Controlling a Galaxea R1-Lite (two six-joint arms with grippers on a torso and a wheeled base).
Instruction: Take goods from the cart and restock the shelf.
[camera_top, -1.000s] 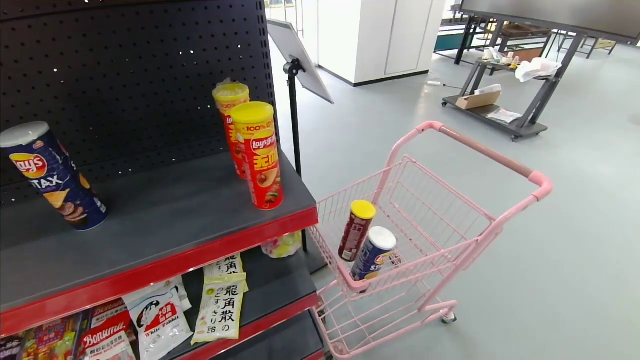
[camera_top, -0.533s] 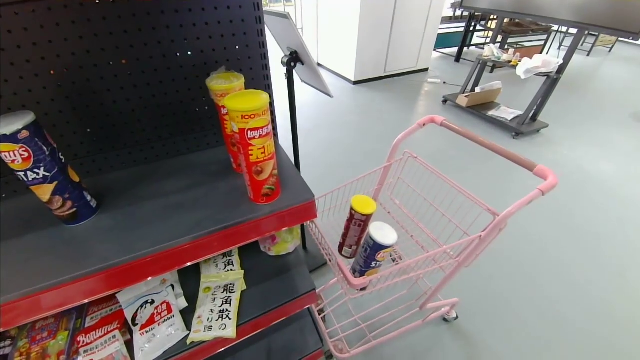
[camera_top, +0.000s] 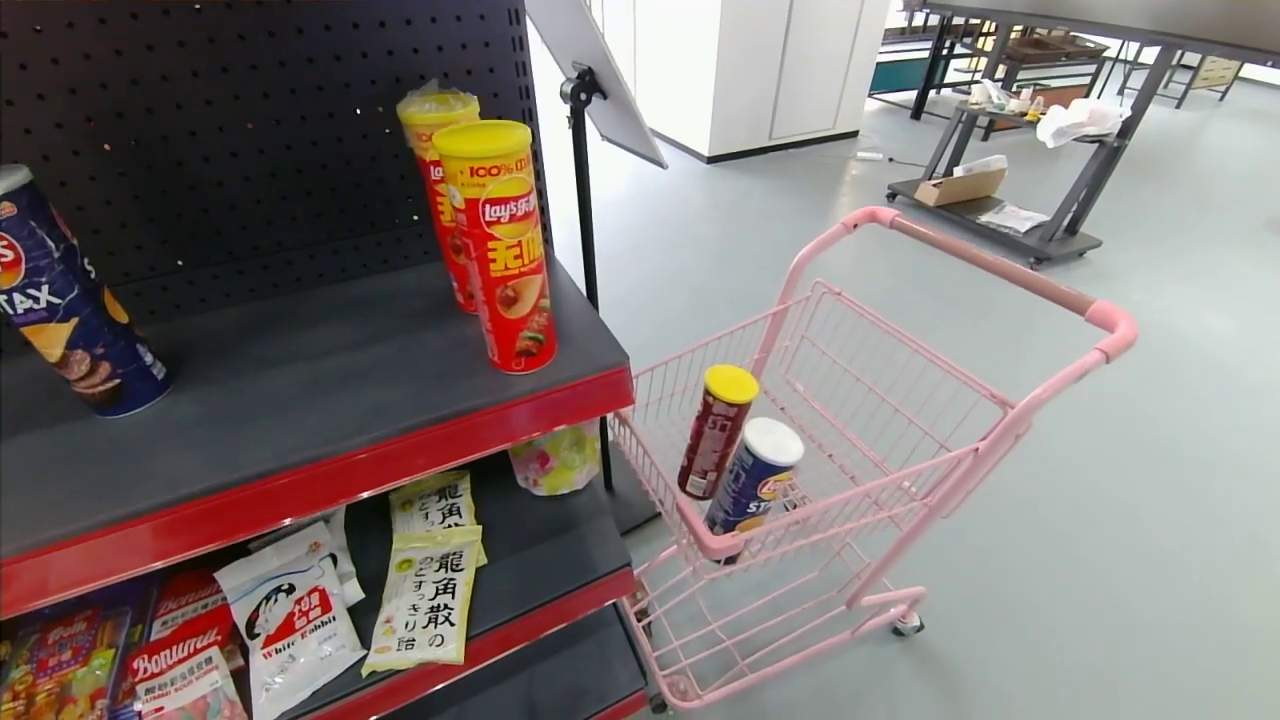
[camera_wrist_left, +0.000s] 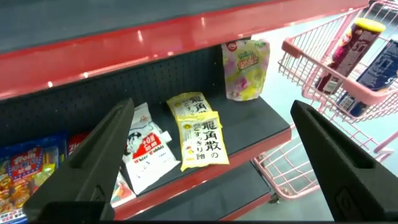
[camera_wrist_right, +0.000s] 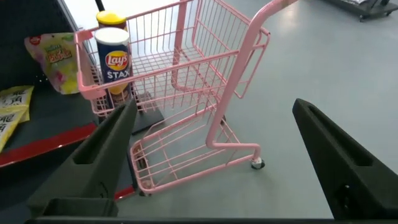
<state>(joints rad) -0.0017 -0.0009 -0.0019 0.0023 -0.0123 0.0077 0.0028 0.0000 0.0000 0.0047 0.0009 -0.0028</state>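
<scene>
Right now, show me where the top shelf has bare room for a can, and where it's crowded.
Widest bare patch: the top shelf between the blue can at its left and the two red cans at its right end. Those cans crowd that corner, one behind the other. Below, snack bags cover the left of the lower shelf.

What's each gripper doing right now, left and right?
Left gripper: open, holding nothing.
Right gripper: open, holding nothing.
</scene>
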